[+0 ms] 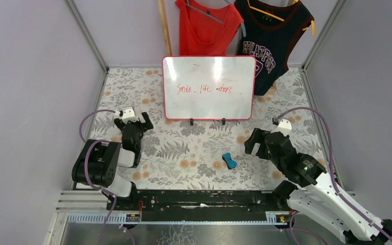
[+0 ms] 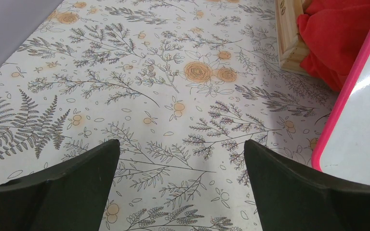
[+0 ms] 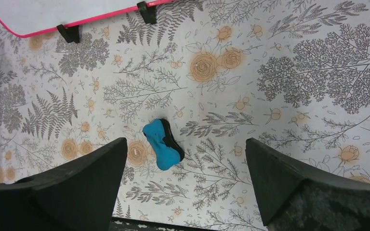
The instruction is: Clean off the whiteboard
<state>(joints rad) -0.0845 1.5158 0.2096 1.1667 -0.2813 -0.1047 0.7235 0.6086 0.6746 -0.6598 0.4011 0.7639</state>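
The whiteboard [image 1: 208,88], white with a pink-red frame and two black feet, stands upright at the back middle with red writing on it. Its edge shows in the left wrist view [image 2: 361,115] and its bottom edge in the right wrist view [image 3: 38,19]. A small blue eraser [image 1: 228,160] lies on the floral cloth in front of the board; in the right wrist view [image 3: 160,144] it lies ahead between my fingers. My right gripper [image 1: 252,144] is open and empty, just right of the eraser. My left gripper [image 1: 132,124] is open and empty, left of the board.
A red top [image 1: 206,28] and a dark jersey [image 1: 273,41] hang behind the board. A wooden post [image 1: 164,28] stands at the back; its base [image 2: 289,33] shows beside red cloth. Grey walls close in left and right. A black rail [image 1: 204,199] runs along the near edge.
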